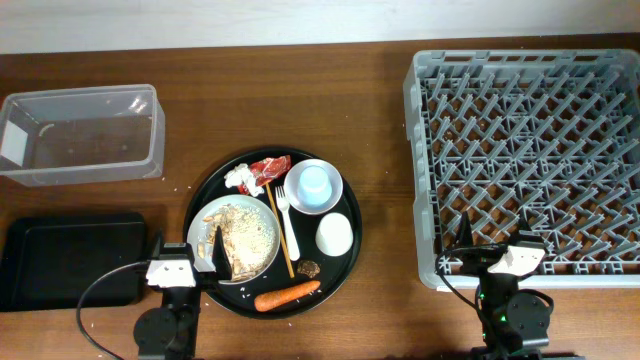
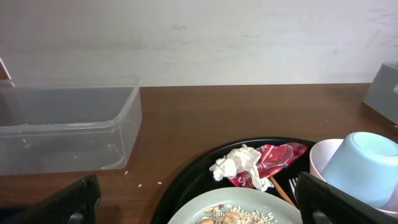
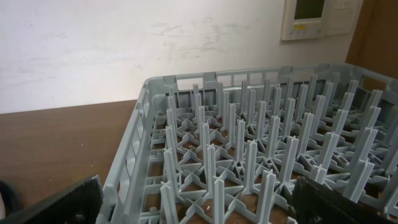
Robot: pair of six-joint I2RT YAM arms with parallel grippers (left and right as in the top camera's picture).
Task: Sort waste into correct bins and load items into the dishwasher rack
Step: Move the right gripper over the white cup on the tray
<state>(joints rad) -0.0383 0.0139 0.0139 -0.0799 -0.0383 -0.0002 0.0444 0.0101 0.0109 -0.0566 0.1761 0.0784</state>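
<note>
Both grippers are presented with jaws wide apart and nothing held between them. The left gripper (image 1: 187, 250) is positioned over the robot-side left rim of the round black tray (image 1: 347, 262), with one finger above the edge of the white plate (image 1: 200, 225). The right gripper (image 1: 497, 245) is located well to the right of the tray, at the robot-side edge of the dishwasher rack (image 1: 412, 150). The left arm is therefore judged the nearer for everything on the tray.

The crumpled red wrapper (image 1: 272, 166) and crumpled white paper (image 1: 240, 178) are found touching at the tray's far-left edge, ahead and to the right of the left gripper and beyond the plate. The carrot (image 1: 288, 296) is laid along the tray's robot-side edge, to the right of the left gripper, with its long axis roughly left-to-right and slightly tilted.

The wrapper is glossy and sharply creased. The paper is matt and soft. The carrot is smooth and tapered. Loose beige crumbs (image 1: 250, 235) are scattered over the plate.

The clear plastic tub (image 1: 155, 130) is set to the far left of the tray. The shallow black rectangular tray (image 1: 70, 260) is set directly to the tray's left. Both are rigid and open-topped.
</note>
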